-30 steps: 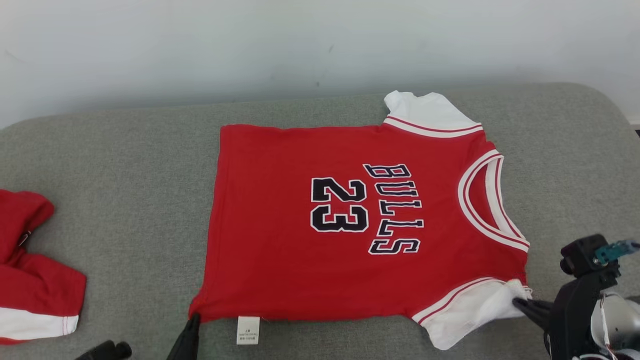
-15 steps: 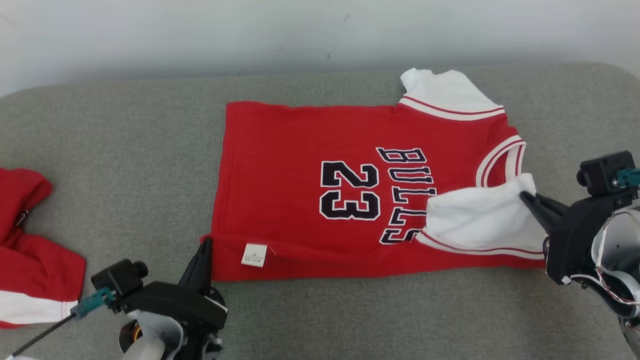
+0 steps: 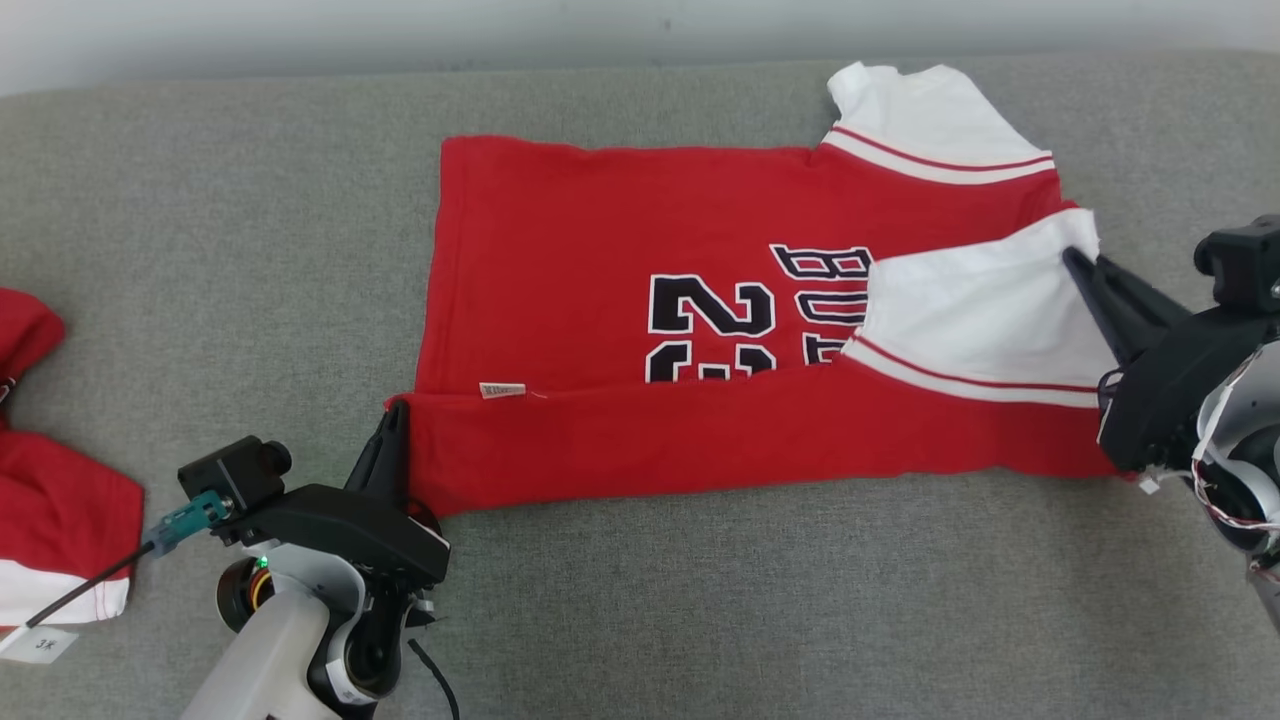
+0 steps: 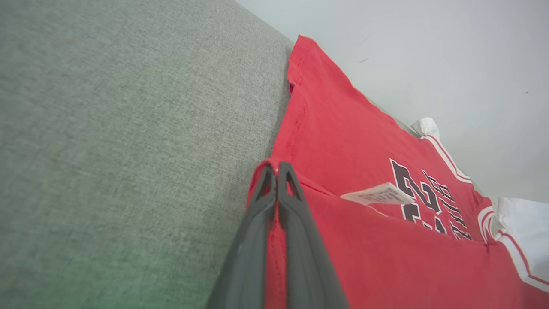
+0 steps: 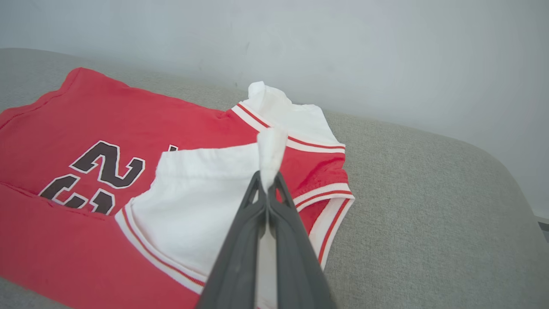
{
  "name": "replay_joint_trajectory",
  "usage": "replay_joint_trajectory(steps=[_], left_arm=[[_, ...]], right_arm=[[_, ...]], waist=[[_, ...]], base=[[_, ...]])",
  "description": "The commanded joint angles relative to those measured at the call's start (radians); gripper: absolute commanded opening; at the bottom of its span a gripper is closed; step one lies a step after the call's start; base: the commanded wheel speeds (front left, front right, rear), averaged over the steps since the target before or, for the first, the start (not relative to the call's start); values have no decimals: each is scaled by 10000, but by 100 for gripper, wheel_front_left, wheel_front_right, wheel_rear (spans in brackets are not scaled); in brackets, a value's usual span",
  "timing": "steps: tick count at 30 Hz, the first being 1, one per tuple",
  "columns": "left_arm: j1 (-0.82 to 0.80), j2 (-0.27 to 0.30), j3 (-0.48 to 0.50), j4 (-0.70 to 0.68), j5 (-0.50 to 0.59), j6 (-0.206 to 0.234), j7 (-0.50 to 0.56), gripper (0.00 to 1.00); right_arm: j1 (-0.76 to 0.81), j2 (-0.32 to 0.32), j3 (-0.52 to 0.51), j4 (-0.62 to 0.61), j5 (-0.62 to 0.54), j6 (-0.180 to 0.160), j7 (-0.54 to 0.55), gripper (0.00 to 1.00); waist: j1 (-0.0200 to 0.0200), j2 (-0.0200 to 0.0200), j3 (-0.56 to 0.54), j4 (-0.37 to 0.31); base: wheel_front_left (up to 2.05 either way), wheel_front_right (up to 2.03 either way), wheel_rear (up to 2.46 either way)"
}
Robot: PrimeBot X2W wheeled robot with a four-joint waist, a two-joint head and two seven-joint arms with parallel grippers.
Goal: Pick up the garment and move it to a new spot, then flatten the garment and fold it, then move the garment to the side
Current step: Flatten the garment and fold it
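You've got a garment (image 3: pixel 600 250) of soft matt red knit cloth. Its folded-over sleeve (image 3: pixel 985 320) is white cloth with the same matt finish. The numerals (image 3: pixel 710 310) look like flat matt black print with white edging. The label (image 3: pixel 502 390) is thin, white and papery-looking. The worktop (image 3: pixel 700 600) cover is coarse grey woven fabric, matt. The left fingers (image 4: pixel 305 257) and right fingers (image 5: pixel 238 262) look like smooth, dark, matt plastic. The forearm shell (image 3: pixel 270 650) is pale and smooth with a slight sheen. The wall (image 5: pixel 386 56) is smooth, matt and lightly scuffed. The other red cloth (image 3: pixel 50 500) is matt too.

Tag (image 3: pixel 502 390) on shirt (image 3: pixel 600 250): too small, I can't read it. Fold (image 3: pixel 700 440) hides btm of the 23 (image 3: pixel 712 318).
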Motion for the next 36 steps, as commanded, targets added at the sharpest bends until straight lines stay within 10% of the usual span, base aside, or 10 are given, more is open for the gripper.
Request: replay_joint_trajectory(steps=[1,16,17,18,19,28,36], left_arm=[[-112,-1,10,66,60,-47,-81,0],[-849,-233,-4,643,215,-519,-532,0],[-865,-251,5,716,226,-517,-553,0],[-870,-236,18,788,293,-489,-611,38],[-876,-228,40,871,337,-449,-667,100],[-396,11,-111,998,1365,-594,-1042,100],[944,11,-89,123,2996,-176,-1079,100]], right_arm=[[-132,-49,43,71,61,-24,-187,0],[-862,8,688,1726,181,-24,-813,0],[-931,65,667,1833,114,-24,-917,76],[-960,138,597,1969,69,-24,-1035,100],[-963,224,510,2119,64,-24,-1127,100],[-588,1017,-680,2555,160,-24,-1535,100],[894,1595,-2145,2494,-241,-24,617,100]], waist=[[-2,-1,149,24],[-2,-1,343,105],[-2,-1,311,100],[-2,-1,268,95],[-2,-1,228,89],[-2,-1,-370,122],[-2,-1,-717,119]], base=[[0,0,0],[0,0,0],[0,0,0],[0,0,0],[0,0,0],[0,0,0],[0,0,0]])
